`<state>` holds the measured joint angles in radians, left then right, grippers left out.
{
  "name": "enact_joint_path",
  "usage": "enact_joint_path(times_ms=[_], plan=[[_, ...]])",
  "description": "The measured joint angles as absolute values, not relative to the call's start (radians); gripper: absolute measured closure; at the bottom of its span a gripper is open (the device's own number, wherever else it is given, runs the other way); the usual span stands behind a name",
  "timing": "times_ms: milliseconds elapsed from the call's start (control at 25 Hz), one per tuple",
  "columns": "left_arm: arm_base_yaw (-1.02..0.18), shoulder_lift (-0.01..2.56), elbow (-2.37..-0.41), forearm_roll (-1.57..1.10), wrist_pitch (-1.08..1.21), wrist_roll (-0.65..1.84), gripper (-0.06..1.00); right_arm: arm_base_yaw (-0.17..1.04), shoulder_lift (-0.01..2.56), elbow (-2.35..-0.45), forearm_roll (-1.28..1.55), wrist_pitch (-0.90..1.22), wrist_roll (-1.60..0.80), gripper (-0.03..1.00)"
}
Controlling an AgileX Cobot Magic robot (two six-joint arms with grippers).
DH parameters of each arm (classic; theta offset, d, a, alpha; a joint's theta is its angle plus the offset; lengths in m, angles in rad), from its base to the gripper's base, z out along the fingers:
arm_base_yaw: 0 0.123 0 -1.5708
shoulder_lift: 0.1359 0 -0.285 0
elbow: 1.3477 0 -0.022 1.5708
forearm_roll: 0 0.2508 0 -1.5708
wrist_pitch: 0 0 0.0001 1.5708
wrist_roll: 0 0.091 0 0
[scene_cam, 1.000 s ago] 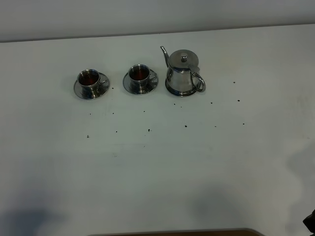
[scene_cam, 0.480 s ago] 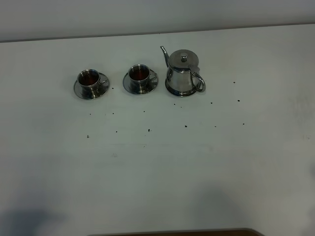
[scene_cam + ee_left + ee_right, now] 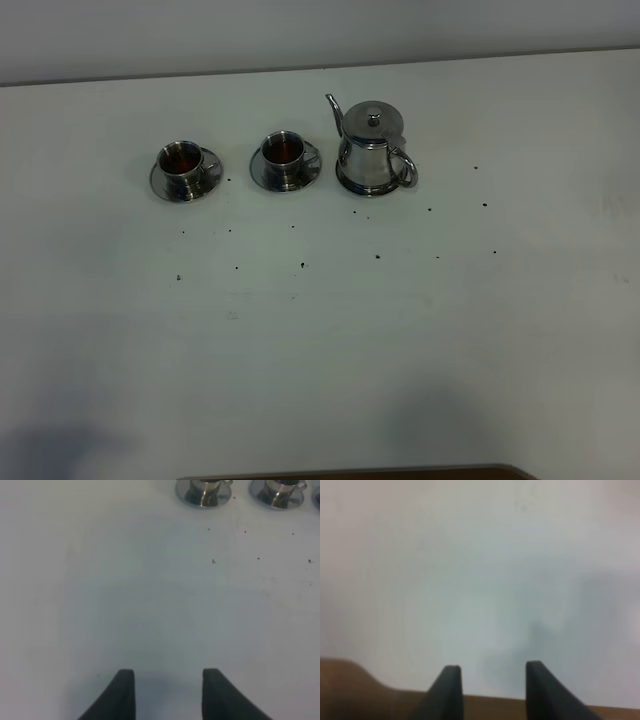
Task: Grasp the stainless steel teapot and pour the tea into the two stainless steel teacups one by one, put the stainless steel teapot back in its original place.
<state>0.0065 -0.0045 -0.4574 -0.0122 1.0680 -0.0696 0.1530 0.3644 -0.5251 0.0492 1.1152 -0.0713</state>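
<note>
The stainless steel teapot (image 3: 372,148) stands on the table (image 3: 352,184) at far centre, right of two teacups (image 3: 285,157) holding dark liquid. Left gripper (image 3: 168,690) and right gripper (image 3: 492,687) are wide, empty. Risk: any re-approach could nudge full cups, spilling tea.

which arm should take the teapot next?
Probably right. The stainless steel teapot stands right of centre, its loop handle facing right; the left gripper faces the teacups, not the pot.

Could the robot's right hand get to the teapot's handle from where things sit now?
Probably yes. The teapot has its loop handle turned to the right, bare table beside it, and the right hand is open and empty.
</note>
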Motion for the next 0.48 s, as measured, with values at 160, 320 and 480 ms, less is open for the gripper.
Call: enact_joint_path(times_ms=[160,320,480], plan=[[0.007,-0.005,-0.457,-0.012,1.068,-0.070,0.56,0.102,0.335,-0.525,0.055,1.114,-0.075,0.71],[0.007,-0.005,-0.457,-0.012,1.068,-0.070,0.56,0.079,0.243,-0.524,0.059,1.114,-0.078,0.73],[0.007,-0.005,-0.457,-0.012,1.068,-0.072,0.56,0.051,0.153,-0.524,0.062,1.114,-0.079,0.73]])
